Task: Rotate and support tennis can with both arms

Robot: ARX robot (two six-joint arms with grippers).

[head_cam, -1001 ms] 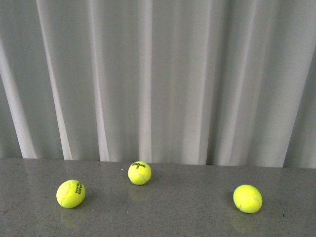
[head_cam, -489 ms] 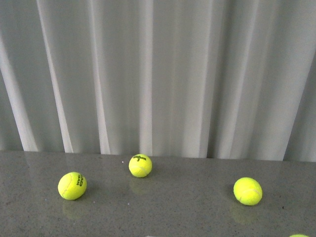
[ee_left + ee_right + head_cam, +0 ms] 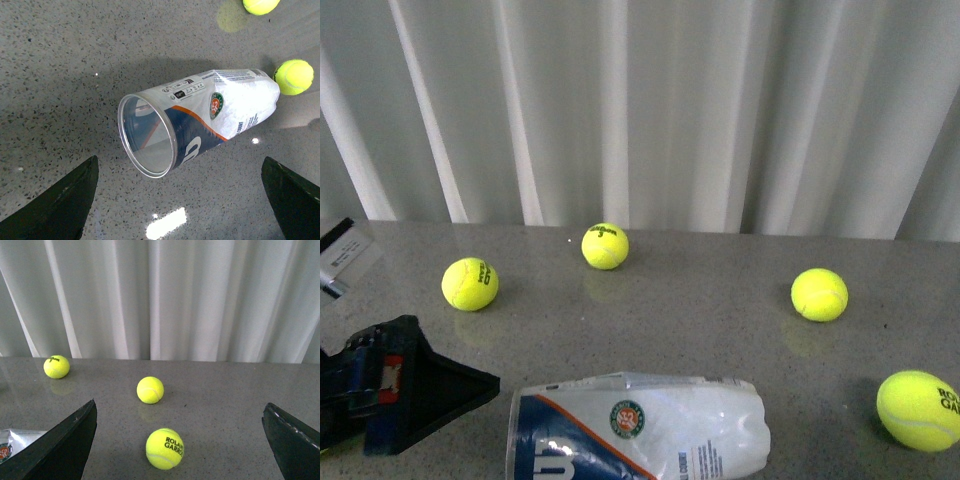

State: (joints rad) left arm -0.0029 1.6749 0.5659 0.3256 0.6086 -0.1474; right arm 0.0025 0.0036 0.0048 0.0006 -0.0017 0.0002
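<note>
The tennis can (image 3: 640,425) lies on its side on the grey table near the front edge, with its blue-white-orange label facing up. In the left wrist view the can (image 3: 210,112) points its open silver rim (image 3: 146,136) toward my left gripper (image 3: 179,165). That gripper is open and empty, its fingers (image 3: 60,205) spread wide just short of the rim. The left arm (image 3: 400,390) shows left of the can in the front view. My right gripper (image 3: 179,407) is open and empty, to the right of the can; the can's crumpled end (image 3: 10,442) shows at the edge of its view.
Several yellow tennis balls lie on the table: one at the left (image 3: 470,284), one at the back (image 3: 605,246), one at the right (image 3: 819,294) and one at the front right (image 3: 920,408), close before the right gripper (image 3: 164,448). A white curtain hangs behind.
The front view has tilted downward, so the balls sit higher in the picture. The can, the left arm and a fourth ball have come into view.
</note>
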